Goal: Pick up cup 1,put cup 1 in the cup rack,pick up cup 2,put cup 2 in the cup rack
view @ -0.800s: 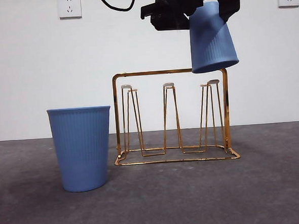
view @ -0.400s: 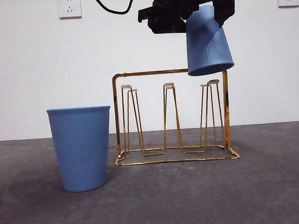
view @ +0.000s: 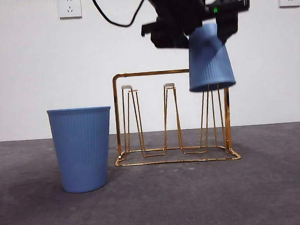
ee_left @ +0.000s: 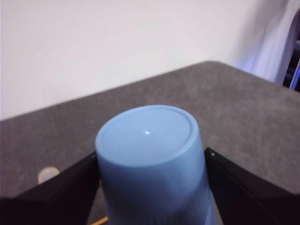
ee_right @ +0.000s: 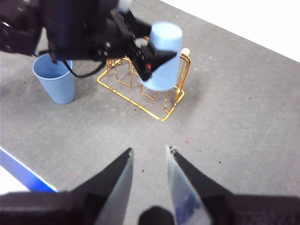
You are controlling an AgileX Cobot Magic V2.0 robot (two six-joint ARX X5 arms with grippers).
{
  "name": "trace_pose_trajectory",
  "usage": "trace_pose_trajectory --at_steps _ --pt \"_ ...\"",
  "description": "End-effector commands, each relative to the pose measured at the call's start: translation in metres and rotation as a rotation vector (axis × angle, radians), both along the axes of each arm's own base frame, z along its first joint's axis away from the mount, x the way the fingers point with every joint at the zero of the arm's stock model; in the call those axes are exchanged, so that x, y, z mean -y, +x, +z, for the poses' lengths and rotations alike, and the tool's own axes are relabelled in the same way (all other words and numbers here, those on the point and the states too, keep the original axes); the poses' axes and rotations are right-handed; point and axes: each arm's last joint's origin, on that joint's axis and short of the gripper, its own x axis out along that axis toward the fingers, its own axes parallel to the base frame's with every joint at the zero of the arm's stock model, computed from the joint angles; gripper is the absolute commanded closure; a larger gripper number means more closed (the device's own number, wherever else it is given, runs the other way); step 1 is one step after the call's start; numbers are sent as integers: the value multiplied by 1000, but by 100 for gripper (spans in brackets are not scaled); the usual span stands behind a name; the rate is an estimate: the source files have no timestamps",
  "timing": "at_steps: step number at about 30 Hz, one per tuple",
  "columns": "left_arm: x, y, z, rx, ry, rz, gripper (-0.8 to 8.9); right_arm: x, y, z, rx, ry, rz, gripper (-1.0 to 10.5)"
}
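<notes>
My left gripper (view: 206,30) is shut on an upside-down blue cup (view: 210,58), gripping it near its base (ee_left: 150,154). The cup hangs slightly tilted over the right-hand pegs of the gold wire cup rack (view: 152,73). Its rim is just below the rack's top bar and hides the peg tips. A second blue cup (view: 82,147) stands upright on the table, left of the rack. In the right wrist view my right gripper (ee_right: 149,149) is open and empty, high above the table, away from the rack (ee_right: 136,104) and both cups (ee_right: 54,84).
A white wall with two sockets (view: 69,6) stands close behind the rack. Dark grey table (view: 196,201) stretches in front. A blue and white edge (ee_right: 23,173) shows at the table's side in the right wrist view.
The left gripper has lowered the held cup and brought it more upright. Its rim has dropped from above the rack's top bar to over the right pegs.
</notes>
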Motion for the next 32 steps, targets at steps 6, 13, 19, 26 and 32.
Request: trace_pose_trajectory --at_steps 6,13,19,26,32 --pt "10 0 -21 -48 -1 -16 820 -1 1 0 8 17 -6 822" --pt "13 2 -37 -95 26 -10 820 -1 1 1 9 17 -6 822" --pt "16 2 -51 -138 43 -5 820 -1 1 1 11 17 -6 822" --pt "16 2 -58 -165 75 -2 820 -1 1 1 13 16 -4 822" --pt "17 2 -65 -192 98 -7 820 -1 1 1 12 16 -4 822"
